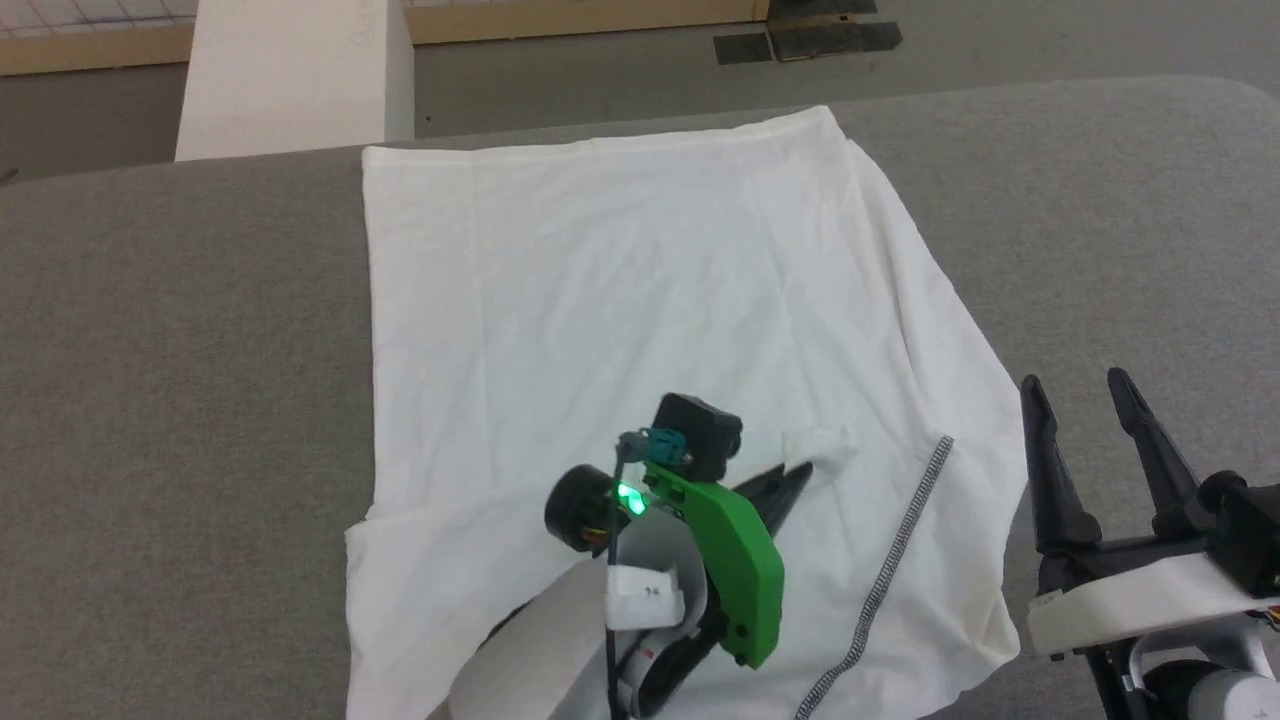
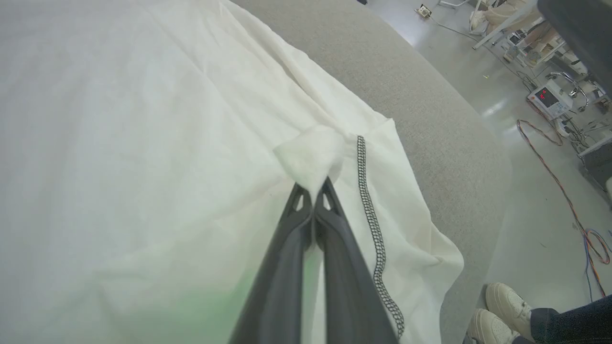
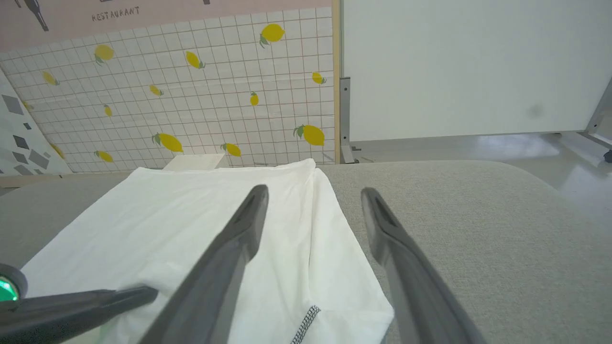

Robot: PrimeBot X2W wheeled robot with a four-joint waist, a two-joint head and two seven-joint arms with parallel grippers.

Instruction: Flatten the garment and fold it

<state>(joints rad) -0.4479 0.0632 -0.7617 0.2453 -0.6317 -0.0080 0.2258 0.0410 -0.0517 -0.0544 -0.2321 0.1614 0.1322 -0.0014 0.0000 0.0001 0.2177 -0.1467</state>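
The white garment (image 1: 620,300) lies spread over the grey table, with a dark zigzag seam (image 1: 895,560) running down its near right part. My left gripper (image 1: 805,470) is over the garment's near middle, shut on a small pinched tuft of its fabric (image 2: 313,155) right beside the seam (image 2: 373,224). My right gripper (image 1: 1080,395) stands open just off the garment's right edge, above bare table, nothing between its fingers (image 3: 239,234). In the right wrist view the garment (image 3: 201,220) stretches away to the left of that gripper (image 3: 313,196).
The grey padded table (image 1: 170,330) has bare room on both sides of the garment. A rigid white box (image 1: 290,75) stands behind the far table edge. A person's pale shoes (image 2: 502,310) are on the floor by the table's right side, near cables (image 2: 569,200).
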